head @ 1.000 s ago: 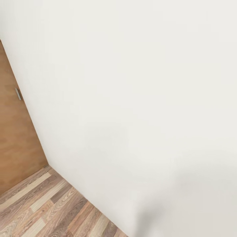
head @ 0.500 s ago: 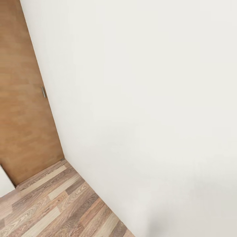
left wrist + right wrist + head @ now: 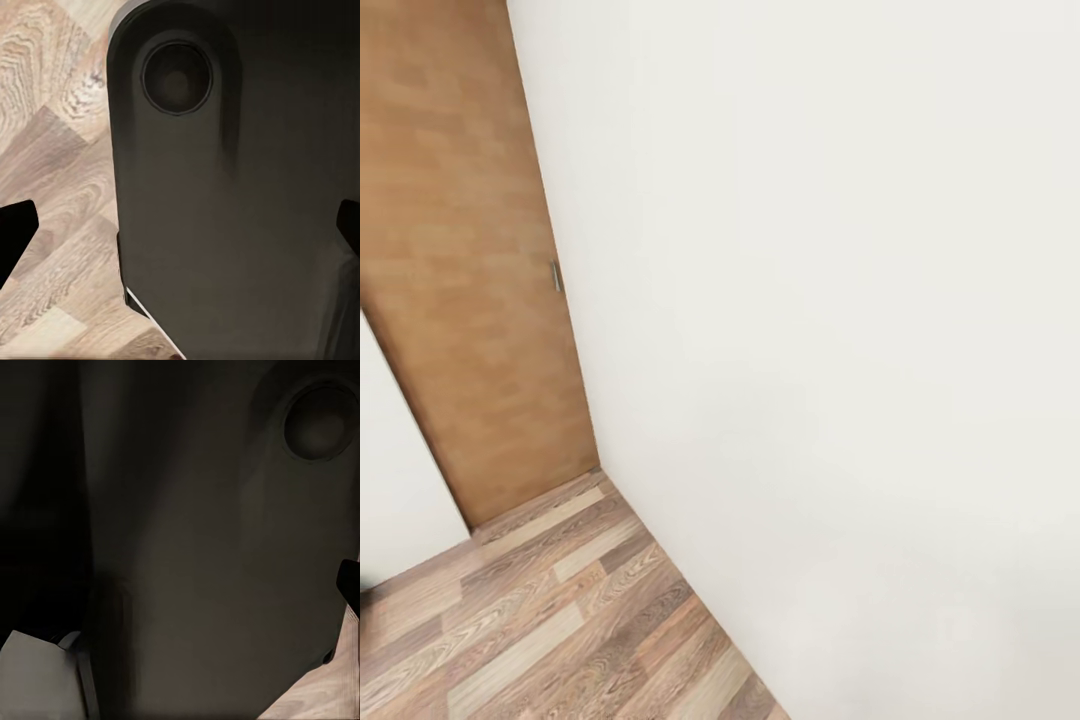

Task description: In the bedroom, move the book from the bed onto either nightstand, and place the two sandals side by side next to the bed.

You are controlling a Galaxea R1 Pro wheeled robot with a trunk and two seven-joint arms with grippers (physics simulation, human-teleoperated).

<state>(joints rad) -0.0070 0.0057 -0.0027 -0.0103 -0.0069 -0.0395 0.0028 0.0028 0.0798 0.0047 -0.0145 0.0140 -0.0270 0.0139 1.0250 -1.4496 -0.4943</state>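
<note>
The head camera faced a plain white wall (image 3: pixel 840 300) meeting a brown wood door panel (image 3: pixel 470 300) with a small metal handle (image 3: pixel 556 277), above wood-plank floor (image 3: pixel 560 640). The left gripper's (image 3: pixel 180 232) dark fingertips (image 3: pixel 15 225) stood wide apart; the right gripper's state could not be told.

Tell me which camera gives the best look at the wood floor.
The head view: the wood floor spreads across its lower left, meeting the white wall and a brown door. The left wrist view shows planks beside a dark robot part; the right wrist view shows a small corner.
</note>
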